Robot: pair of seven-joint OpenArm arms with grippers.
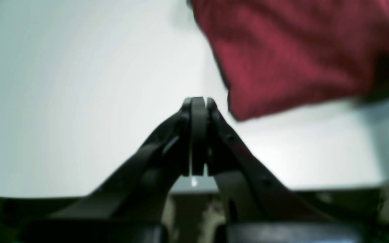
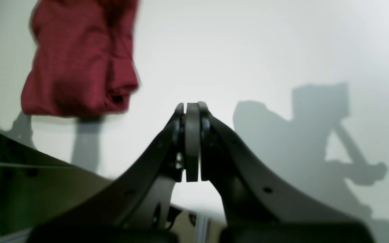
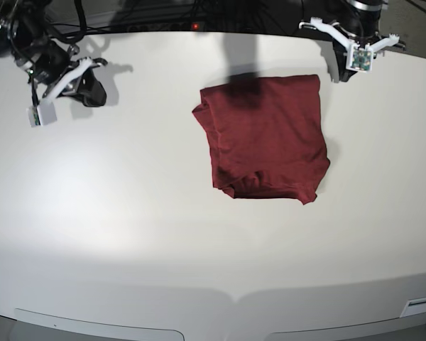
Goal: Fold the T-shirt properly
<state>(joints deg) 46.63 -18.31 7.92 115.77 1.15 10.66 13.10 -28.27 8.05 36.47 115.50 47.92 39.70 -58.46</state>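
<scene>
You have a plain white table (image 3: 128,213) under both pincers, left gripper (image 1: 198,101) and right gripper (image 2: 191,105) each pressed fully together on nothing, the folded dark red soft-fabric T-shirt (image 3: 266,138) lying between them, untouched.

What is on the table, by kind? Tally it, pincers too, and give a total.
Shirt: 1, dark red, folded.
Pincers: 2, left pincer and right pincer, both shut and empty.
Total: 3.
</scene>
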